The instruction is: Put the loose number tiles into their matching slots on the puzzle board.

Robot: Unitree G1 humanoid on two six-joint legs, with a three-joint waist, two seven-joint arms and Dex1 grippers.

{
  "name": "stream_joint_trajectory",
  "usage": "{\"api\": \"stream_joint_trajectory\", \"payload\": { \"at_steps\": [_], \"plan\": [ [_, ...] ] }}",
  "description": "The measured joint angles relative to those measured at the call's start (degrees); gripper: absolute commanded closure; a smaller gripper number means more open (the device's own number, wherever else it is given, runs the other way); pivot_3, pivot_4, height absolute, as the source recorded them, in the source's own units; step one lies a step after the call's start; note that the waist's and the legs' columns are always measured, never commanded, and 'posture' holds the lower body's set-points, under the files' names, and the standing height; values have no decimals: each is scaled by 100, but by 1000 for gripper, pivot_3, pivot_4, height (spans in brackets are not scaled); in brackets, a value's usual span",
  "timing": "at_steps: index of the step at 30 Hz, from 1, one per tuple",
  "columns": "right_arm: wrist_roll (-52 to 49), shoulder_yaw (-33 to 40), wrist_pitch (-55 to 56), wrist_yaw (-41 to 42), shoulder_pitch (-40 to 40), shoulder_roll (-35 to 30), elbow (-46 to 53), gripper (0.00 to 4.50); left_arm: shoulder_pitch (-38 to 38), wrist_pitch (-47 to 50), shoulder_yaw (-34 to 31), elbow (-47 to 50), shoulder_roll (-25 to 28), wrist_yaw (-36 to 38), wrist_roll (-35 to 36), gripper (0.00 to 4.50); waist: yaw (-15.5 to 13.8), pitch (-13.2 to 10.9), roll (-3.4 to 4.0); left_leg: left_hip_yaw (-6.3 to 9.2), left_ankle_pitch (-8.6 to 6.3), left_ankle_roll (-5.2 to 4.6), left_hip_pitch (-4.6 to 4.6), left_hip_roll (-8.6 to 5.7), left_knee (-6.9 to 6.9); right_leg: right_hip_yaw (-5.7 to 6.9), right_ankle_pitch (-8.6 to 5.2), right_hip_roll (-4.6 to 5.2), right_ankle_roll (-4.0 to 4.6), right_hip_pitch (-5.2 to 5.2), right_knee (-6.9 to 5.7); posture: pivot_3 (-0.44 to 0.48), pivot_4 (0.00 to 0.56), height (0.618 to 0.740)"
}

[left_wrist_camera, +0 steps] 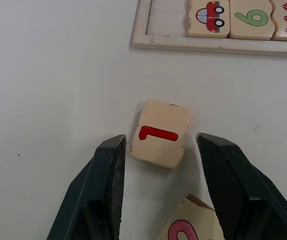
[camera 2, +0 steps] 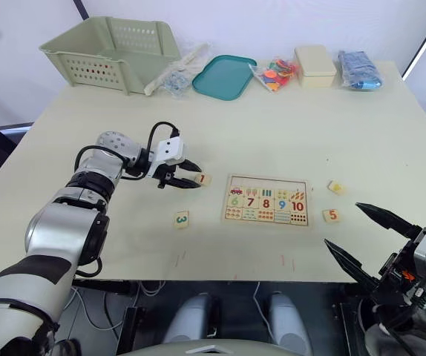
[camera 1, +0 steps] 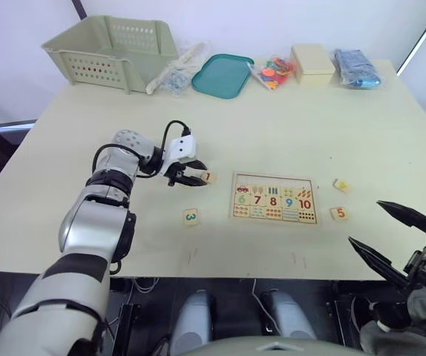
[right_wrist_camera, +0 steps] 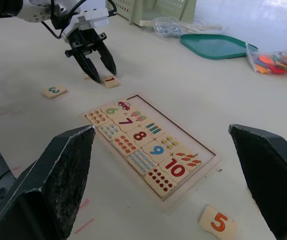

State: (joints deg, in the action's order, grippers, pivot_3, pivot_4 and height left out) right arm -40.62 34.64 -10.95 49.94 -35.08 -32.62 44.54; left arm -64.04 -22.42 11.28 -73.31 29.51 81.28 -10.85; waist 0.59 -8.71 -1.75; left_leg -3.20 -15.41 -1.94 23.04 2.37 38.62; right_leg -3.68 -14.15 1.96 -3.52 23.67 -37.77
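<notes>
Across the pale table, left to right: tile 3 lies alone, the left gripper straddles tile 1 with fingers spread, not touching; the puzzle board follows, then tile 5 and the right gripper, wide open and empty.

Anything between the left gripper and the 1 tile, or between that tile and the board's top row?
Nothing visible. The left gripper is open with its fingers either side of the 1 tile, and bare table lies between the tile and the puzzle board.
</notes>
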Motion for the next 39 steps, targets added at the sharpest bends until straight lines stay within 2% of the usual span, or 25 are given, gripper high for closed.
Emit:
{"api": "stream_joint_trajectory", "payload": {
  "at_steps": [15, 32, 39],
  "plan": [
    [37, -52, 6, -103, -64, 46, 83, 0, -29, 32, -2, -98, -112, -142, -146, 2078, -11, 1, 0, 0, 0, 0, -2, -1, 2, 0, 0, 0, 0, -3, -2, 0, 150, 740],
    [68, -105, 17, -150, -164, 106, 168, 0, -26, 208, -73, -115, -107, 340, -89, 2078, -3, 1, 0, 2, 0, 0, -1, -1, 3, 2, 0, 0, 0, -4, -2, 0, 150, 740],
    [68, -105, 17, -148, -100, 78, 164, 0, -16, 210, -92, -115, -114, 312, -87, 2078, -3, 1, 0, 4, 0, 0, -1, -1, 3, 3, 0, 0, 0, -4, -2, 0, 150, 740]
  ]
}}
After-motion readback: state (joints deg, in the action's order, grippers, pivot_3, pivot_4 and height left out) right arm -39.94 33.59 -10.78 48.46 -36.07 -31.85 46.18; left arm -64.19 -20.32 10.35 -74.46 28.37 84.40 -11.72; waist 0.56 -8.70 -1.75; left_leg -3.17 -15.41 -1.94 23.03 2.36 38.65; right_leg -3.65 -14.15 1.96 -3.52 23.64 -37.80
